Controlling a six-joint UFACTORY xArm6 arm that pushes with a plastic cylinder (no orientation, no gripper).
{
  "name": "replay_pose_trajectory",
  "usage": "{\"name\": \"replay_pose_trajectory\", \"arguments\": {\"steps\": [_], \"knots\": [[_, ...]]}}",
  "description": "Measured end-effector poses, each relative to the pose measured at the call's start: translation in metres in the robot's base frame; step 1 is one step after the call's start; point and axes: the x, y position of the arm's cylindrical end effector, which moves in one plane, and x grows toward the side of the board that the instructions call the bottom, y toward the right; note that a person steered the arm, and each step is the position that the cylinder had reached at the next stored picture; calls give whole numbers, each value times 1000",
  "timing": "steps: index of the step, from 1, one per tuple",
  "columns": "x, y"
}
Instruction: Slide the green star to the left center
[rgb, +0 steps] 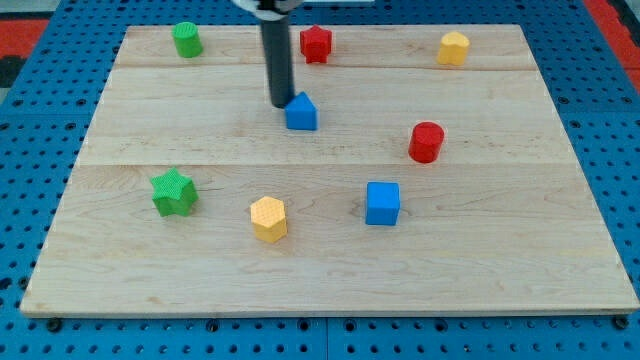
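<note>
On the pale wooden board (330, 270), over blue pegboard (40, 80), my tip (281, 104) seemingly touches the blue block (302, 112); no fingers.

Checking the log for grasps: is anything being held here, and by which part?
Nothing is held. My tip stands beside the blue block, far from the green star.

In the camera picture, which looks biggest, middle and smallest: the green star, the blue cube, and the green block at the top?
1. Green star and blue cube: too alike to rank.
2. Green block at the view's top left: smallest, though it sits farther back, which may shrink it.

My tip is by the blue pointed block, away from all three.
</note>
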Motion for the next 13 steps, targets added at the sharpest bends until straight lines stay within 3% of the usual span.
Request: {"name": "replay_pose_trajectory", "arguments": {"steps": [1, 2, 3, 4, 5, 6, 7, 8, 12, 13], "knots": [[74, -1], [143, -43], [167, -116], [152, -173], [110, -190], [130, -209], [96, -239], [63, -207], [101, -197], [110, -161]]}}
